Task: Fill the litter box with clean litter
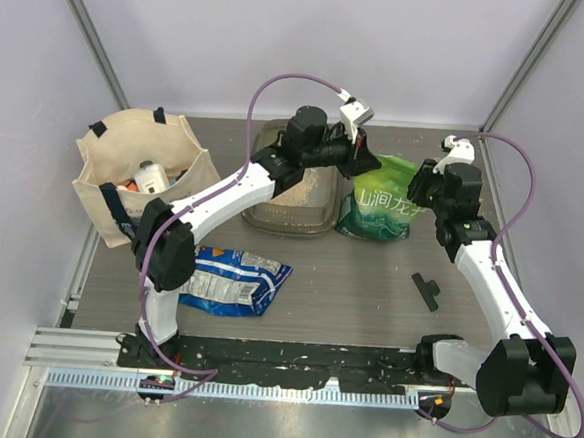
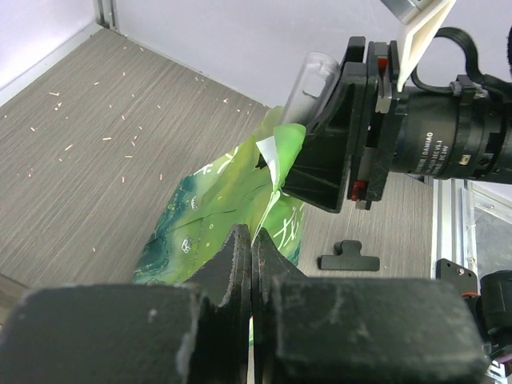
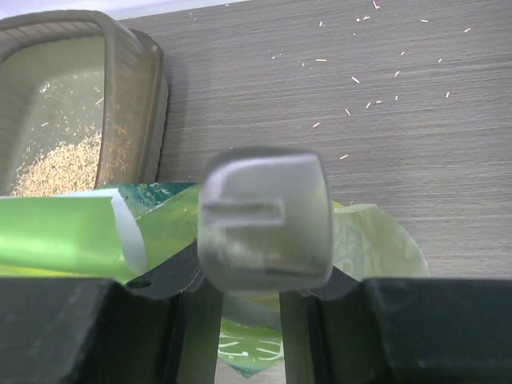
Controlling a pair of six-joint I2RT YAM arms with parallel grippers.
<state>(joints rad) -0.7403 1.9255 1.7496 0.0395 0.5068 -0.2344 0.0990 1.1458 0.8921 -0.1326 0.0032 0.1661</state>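
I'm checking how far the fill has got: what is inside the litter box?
Inside the litter box lies a thin, loose layer of tan litter, with bare floor beside it. The left arm covers part of the box from above, so that part is hidden.

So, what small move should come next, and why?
Probably scoop litter out of the green bag: both grippers are at its top, the left gripper shut, the right gripper seemingly gripping a clear grey scoop, and the box holds only a little litter.

Smoky litter box (image 1: 286,226), apparently thin tan litter (image 3: 56,168) inside
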